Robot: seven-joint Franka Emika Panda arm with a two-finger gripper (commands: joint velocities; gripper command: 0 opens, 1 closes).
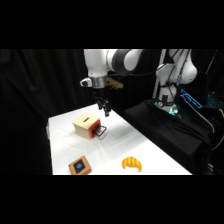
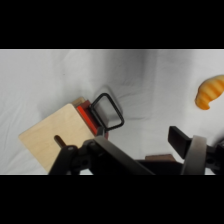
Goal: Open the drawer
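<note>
White table (image 1: 150, 150), black backdrop, drawer (image 1: 95, 130), croissant (image 1: 132, 163)

Side cam looks across and down at the table (image 1: 150, 150) from far; wrist cam sits close above, probably angled. Both catch the box (image 1: 86, 125) (image 2: 55, 135).

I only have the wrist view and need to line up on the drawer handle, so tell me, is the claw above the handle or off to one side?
Observer: In the side view the claw hangs just above the handle, not touching it.
Operator: Anything on the table I can't see?
Observer: A small block with a dark top sits near the table's front edge, apart from the box.
Operator: Is it open at all?
Observer: The drawer looks flush with the box, shut as far as I can tell.
</note>
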